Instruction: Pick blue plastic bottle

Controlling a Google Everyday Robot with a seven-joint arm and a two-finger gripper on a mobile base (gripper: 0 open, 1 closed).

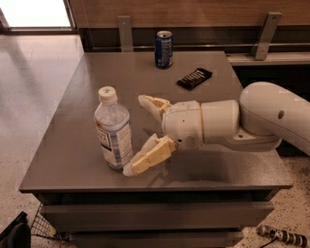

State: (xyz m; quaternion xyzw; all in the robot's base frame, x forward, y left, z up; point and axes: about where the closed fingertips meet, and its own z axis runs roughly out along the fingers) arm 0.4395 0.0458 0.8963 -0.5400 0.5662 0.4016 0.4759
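The blue plastic bottle [114, 130] stands upright and capped on the table [92, 72], near its front left corner; its fill cannot be told. The gripper [137, 135] is spread wide just right of it. A blue can [163, 49] stands at the far edge, with a dark packet [194, 78] nearby.

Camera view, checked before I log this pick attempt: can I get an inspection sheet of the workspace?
Surface: grey table, flat.
Job's things: blue plastic bottle upright, capped, front left.
Clutter: dark blue can near the back edge; black flat packet to its right and nearer.
Grippers: hand open, just right of the bottle, facing it.
Cables: striped cable-like thing on the floor, lower right.
Surroundings: wood wall; speckled floor.
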